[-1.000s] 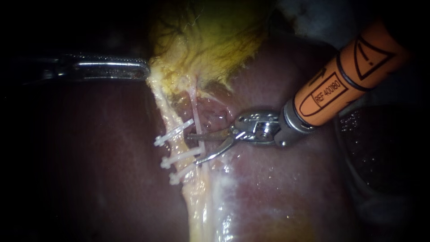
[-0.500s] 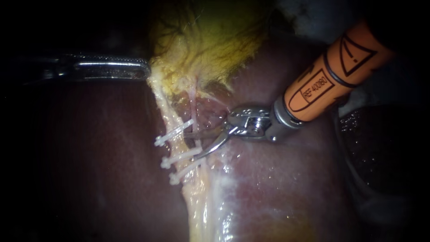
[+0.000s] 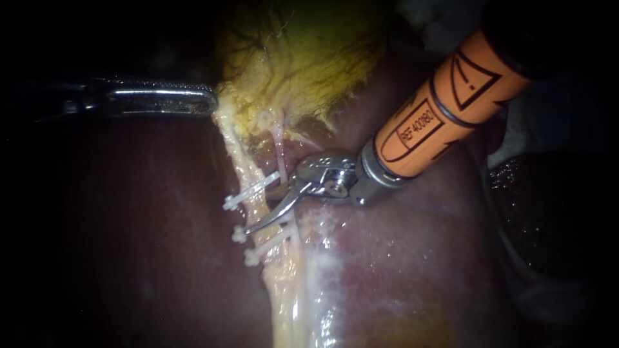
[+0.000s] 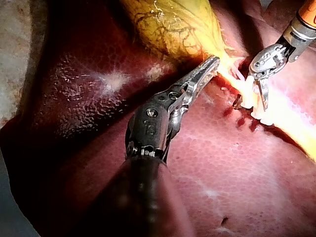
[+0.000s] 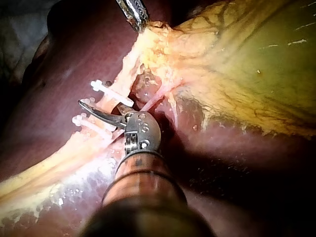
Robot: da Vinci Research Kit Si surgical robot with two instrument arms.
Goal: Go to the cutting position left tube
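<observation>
Nearest, on the liver [image 3: 400, 258], the right instrument [image 3: 263, 209] holds its jaws open astride the left tube [image 3: 242, 161], one blade lying between the top and middle white clips [image 3: 251, 190]. Farther back, the left instrument [image 3: 193, 101] has its jaws clamped on the edge of the gallbladder [image 3: 303, 58].

Right instrument [image 3: 261, 209] blades parted astride left tube [image 3: 237, 154], left instrument [image 3: 209, 102] gripping gallbladder [image 3: 309, 58]
</observation>
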